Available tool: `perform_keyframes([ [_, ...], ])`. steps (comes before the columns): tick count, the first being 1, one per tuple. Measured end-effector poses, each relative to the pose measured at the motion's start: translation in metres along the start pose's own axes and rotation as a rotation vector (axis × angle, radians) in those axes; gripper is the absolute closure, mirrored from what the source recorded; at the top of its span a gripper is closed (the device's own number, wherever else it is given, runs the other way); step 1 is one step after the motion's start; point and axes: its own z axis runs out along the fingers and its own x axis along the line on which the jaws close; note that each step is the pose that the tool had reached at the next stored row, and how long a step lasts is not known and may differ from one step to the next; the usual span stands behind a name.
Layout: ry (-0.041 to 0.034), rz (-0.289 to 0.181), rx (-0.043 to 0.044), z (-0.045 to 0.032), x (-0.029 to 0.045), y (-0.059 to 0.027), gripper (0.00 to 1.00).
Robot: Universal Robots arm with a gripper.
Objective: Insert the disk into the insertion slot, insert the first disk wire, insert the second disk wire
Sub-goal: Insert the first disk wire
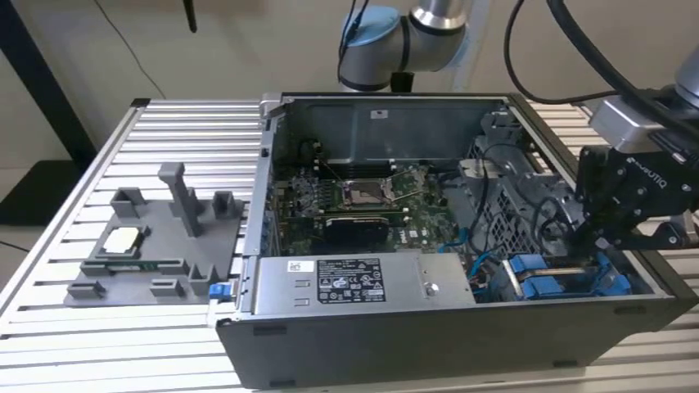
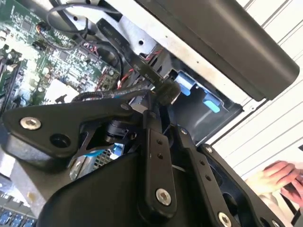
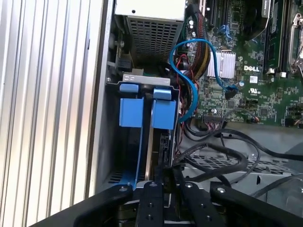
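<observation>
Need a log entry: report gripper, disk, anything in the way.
Gripper shut on black wire connector, at insertion slot. Disk in slot, blue carrier showing. Loose black cables crowd alongside.

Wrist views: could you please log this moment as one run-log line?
gripper: shut on black wire | where: at drive bay with blue rails | setting: open computer case

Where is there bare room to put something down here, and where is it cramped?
Bare table slats lie behind and in front of the grey fixture tray, at the exterior view's left. Crowded: the computer case around the blue drive bay, with cables and the gripper.
</observation>
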Motion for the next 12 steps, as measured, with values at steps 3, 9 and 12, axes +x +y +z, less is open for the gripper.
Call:
perform_keyframes([
  [3,0.0013,0.003,0.0,0.0023,0.0001,-0.0004,0.81],
  [9,0.0004,0.004,-0.0033,0.0039,0.0008,-0.0025,0.81],
  [12,0.0005,0.005,-0.0033,0.0045,0.0021,-0.0028,0.81],
])
